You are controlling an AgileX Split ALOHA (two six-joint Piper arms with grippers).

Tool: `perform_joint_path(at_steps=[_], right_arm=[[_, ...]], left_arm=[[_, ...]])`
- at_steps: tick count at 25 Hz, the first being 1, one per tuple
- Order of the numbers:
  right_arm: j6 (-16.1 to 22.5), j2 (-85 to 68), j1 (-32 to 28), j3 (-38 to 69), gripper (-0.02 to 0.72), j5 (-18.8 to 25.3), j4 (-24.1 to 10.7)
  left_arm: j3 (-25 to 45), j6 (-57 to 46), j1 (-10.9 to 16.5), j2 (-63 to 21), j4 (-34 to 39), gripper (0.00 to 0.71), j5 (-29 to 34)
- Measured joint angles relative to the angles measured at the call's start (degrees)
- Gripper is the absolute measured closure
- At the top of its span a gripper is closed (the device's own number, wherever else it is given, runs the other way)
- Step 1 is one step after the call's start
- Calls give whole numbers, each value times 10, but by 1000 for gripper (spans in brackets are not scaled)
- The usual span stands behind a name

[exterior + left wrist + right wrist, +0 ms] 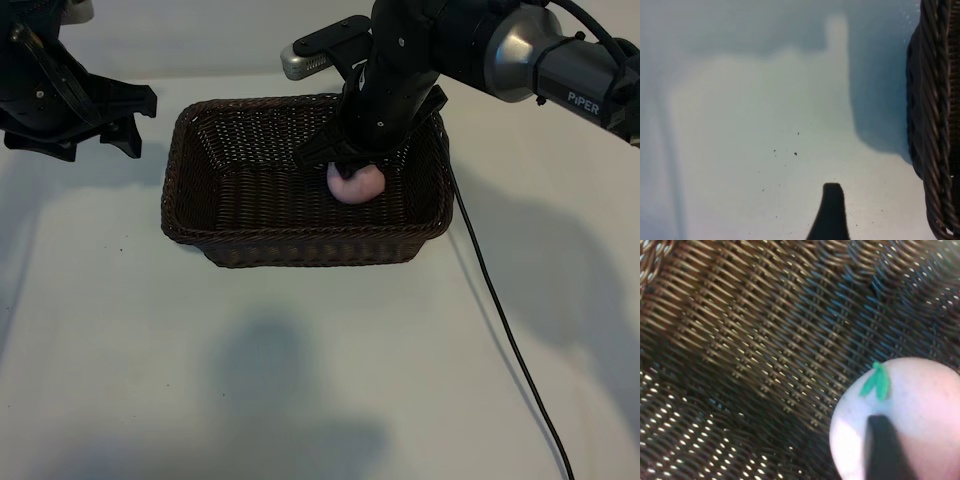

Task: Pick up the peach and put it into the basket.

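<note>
Because the task ends with the fruit inside the container, the right gripper (358, 168) is shown lowered into the basket (200, 225), which occupies the upper centre of the exterior view. The peach (356, 185) sits at the gripper's tip, right of centre within the basket and low against the woven floor, so that a release here would let it settle rather than fall. Whether it already rests on the weave or hangs just above it cannot be told. In the right wrist view the peach (910, 425) fills the lower right of the frame, bearing a small green leaf (877, 382), and one dark finger (885, 450) lies across its skin; the second finger is hidden. The claw therefore reads as still about the peach, though whether its hold is firm or already loosening cannot be told. The placing step appears all but complete; only letting go and withdrawing upward seem to remain.

The left gripper (110, 125) is parked at the upper left of the exterior view, above the white table (320, 380) and just outside the basket's left wall, its claw spread wide and empty. It is kept clear so that the working arm has the basket to itself. The left wrist view shows only bare table and the basket's braided rim (935, 125) at the right edge of the frame.
</note>
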Motion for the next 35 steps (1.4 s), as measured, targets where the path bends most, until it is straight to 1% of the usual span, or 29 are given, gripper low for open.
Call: perform_joint_path(at_steps=[2, 3, 4, 6, 9, 12, 16, 19, 25, 35], right_arm=[[0, -1, 0, -1, 219, 5, 0], [0, -1, 0, -4, 179, 12, 0], [0, -1, 0, -9, 142, 20, 0], [0, -1, 0, -25, 106, 42, 0], [0, -1, 0, -60, 108, 88, 0], [1, -1, -1, -98, 131, 135, -1], [11, -1, -13, -131, 140, 186, -1], [11, -6, -36, -135, 141, 193, -2], [11, -25, -74, -137, 141, 195, -3], [13, -39, -80, -137, 142, 196, -14]], left_arm=[[0, 0, 0, 0, 0, 116, 0], [0, 0, 0, 0, 0, 116, 0], [0, 0, 0, 0, 0, 116, 0], [0, 0, 0, 0, 0, 116, 0], [0, 0, 0, 0, 0, 117, 0], [0, 0, 0, 0, 0, 117, 0], [0, 0, 0, 0, 0, 117, 0], [0, 0, 0, 0, 0, 117, 0], [0, 0, 0, 0, 0, 117, 0], [0, 0, 0, 0, 0, 117, 0]])
